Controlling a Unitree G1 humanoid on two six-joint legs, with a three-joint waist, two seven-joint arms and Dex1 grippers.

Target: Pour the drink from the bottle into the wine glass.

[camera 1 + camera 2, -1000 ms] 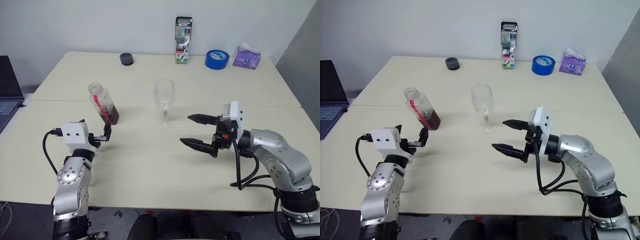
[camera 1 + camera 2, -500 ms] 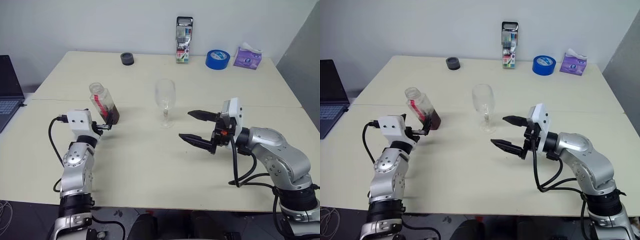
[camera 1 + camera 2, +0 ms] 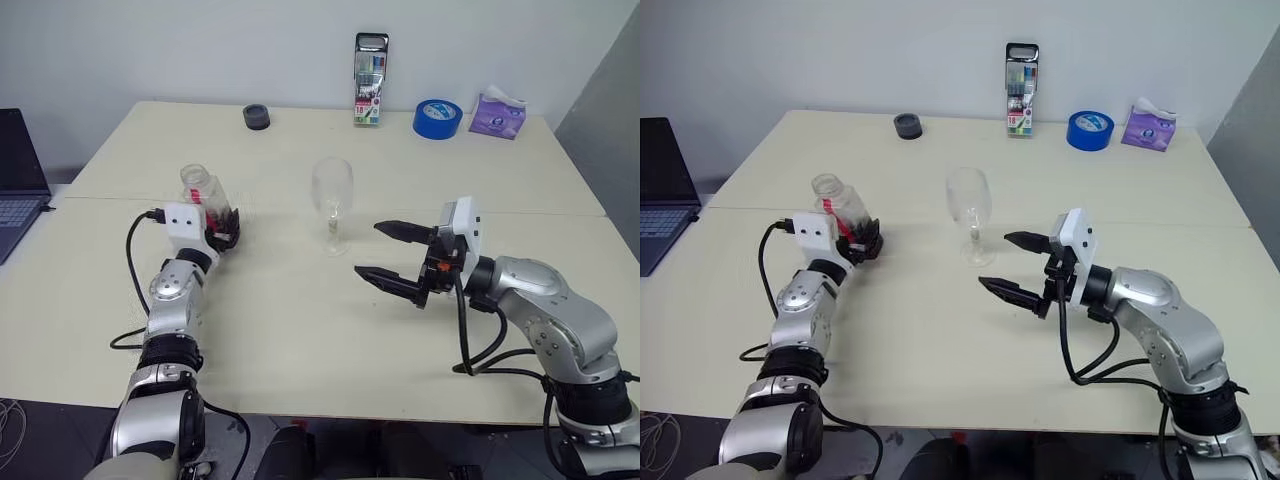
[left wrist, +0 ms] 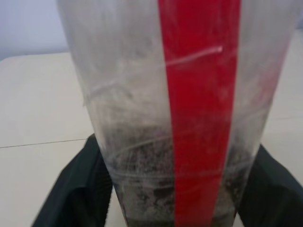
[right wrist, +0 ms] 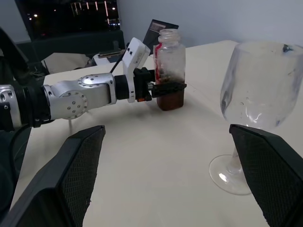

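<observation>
From the head views, the bottle (image 3: 203, 196) is seen upright on the table (image 3: 300, 330), left of the glass (image 3: 331, 205), with the left gripper (image 3: 222, 229) closed around its lower body. The right gripper (image 3: 392, 256) is spread wide and empty.

In the left wrist view, black fingers (image 4: 71, 189) flank the bottle.

In the right wrist view, the bottle's mouth is uncapped; drink (image 5: 170, 100) could be spilled if the low grip slips.

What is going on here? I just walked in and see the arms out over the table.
The left gripper has its black fingers on either side of the small clear plastic bottle with the red label strip, low on its body where the dark reddish-brown drink sits. The bottle stands uncapped on the beige table. The right gripper hangs open beside the empty clear stemmed wine glass. No pouring yet.
</observation>
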